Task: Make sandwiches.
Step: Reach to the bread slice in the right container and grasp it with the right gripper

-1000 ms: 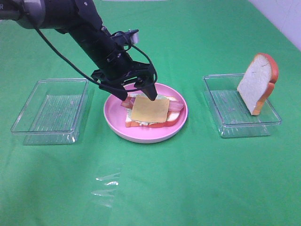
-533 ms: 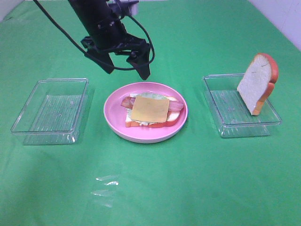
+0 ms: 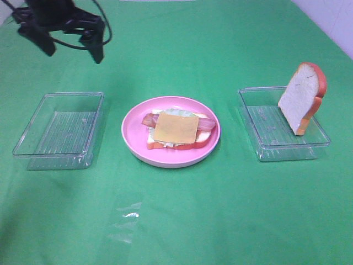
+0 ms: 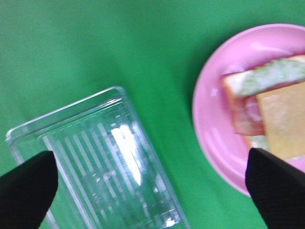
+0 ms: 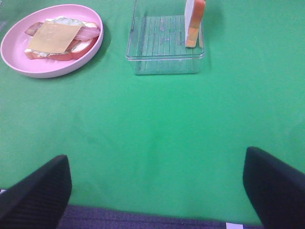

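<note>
An open-faced sandwich stack lies on the round pink plate (image 3: 132, 138) at the table's centre: bread, lettuce, bacon, with a square yellow cheese slice (image 3: 176, 128) on top. A second bread slice (image 3: 300, 96) leans upright against the right wall of the right clear tray (image 3: 270, 144). My left gripper (image 3: 71, 47) hangs open and empty high at the back left, beyond the left tray (image 3: 60, 130). In the left wrist view the left gripper (image 4: 150, 162) spans that tray (image 4: 95, 157) and the plate (image 4: 214, 119). My right gripper (image 5: 157, 186) stands open and empty over the cloth near the table's front, the bread slice (image 5: 194, 21) far ahead.
Green cloth covers the whole table. The left clear tray holds nothing. A few shiny clear scraps (image 3: 129, 212) lie on the cloth in front of the plate. The table's front edge (image 5: 143, 217) shows in the right wrist view.
My left gripper has risen from over the plate and swung back and to the left, jaws open. The cheese stays on the stack. Nothing else moved.
</note>
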